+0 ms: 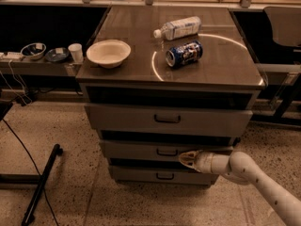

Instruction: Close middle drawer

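I am holding the claw (186,158) against the front of the middle drawer (134,149), just right of its handle (167,152). The drawer is sitting nearly shut, lying straight behind the claw. The claw is shut.

The robot shows only one arm (270,194), off-white and smooth, built from round tubular sections. Its pincer (187,158) is a paler cream-yellow piece that tapers to a blunt tip, with a darker shaded hollow along its top; it sits at the front of the middle drawer (136,149), just right of the small dark handle (167,152). Directly behind the pincer comes a short straight cylinder (212,163) with a faint ring seam. Behind that, a rounded, bulbous joint (241,165) bends into a longer link. A row of small dark dots, screws or holes, runs along this link's side.
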`<state>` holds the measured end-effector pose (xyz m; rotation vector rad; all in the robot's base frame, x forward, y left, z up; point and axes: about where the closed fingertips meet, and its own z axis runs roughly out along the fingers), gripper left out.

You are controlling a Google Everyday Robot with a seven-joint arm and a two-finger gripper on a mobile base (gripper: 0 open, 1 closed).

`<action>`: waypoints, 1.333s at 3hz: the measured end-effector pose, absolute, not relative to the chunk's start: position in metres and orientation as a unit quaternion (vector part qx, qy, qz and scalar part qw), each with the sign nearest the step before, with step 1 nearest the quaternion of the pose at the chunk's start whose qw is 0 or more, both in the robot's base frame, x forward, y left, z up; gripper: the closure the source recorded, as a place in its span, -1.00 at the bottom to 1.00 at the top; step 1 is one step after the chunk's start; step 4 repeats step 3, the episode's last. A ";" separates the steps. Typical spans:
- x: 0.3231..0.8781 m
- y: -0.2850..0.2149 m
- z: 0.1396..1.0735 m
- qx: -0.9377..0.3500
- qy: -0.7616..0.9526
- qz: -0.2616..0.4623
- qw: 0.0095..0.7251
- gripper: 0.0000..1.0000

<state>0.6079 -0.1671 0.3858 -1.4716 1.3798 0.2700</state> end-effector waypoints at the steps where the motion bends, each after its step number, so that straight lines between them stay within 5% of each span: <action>1: 0.605 -0.167 0.385 -0.615 0.577 0.114 0.525 1.00; 4: 0.539 -0.193 0.417 -0.657 0.534 0.176 0.502 1.00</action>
